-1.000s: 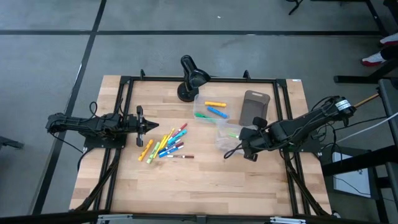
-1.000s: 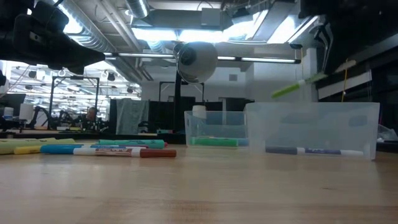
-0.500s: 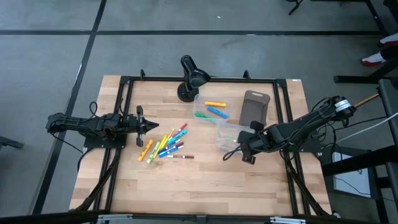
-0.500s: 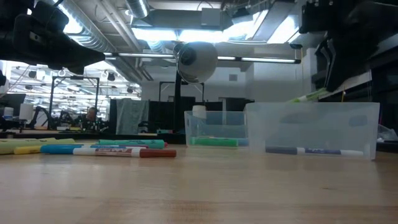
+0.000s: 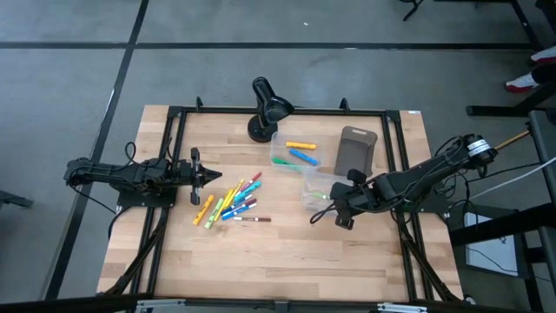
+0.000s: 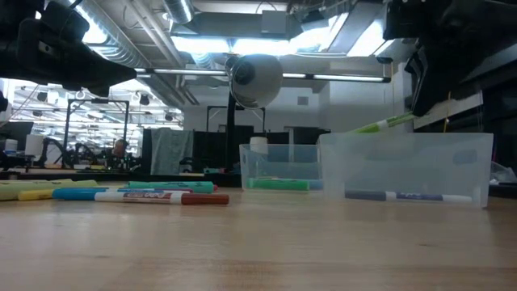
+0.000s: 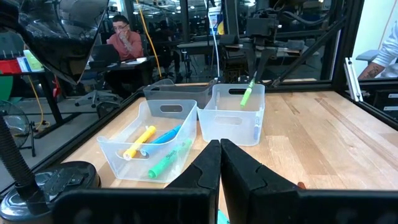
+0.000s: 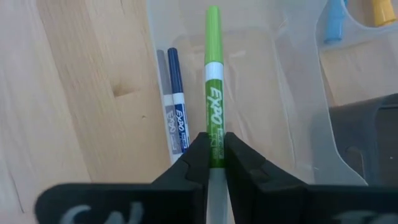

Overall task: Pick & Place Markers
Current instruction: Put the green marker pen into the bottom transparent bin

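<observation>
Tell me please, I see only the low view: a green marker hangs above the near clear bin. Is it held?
Observer: Yes. The right gripper is shut on the green marker, pinching its lower end.
Operator: What lies in the bin under it?
Observer: A dark blue marker lies along one wall of the near clear bin.
Operator: And the left arm?
Observer: The left gripper waits shut beside the loose markers, touching none.

Loose markers (image 5: 229, 201) at table (image 5: 261, 261) centre, two bins (image 5: 306, 170) toward two o'clock, tray (image 5: 355, 149) beyond.
</observation>
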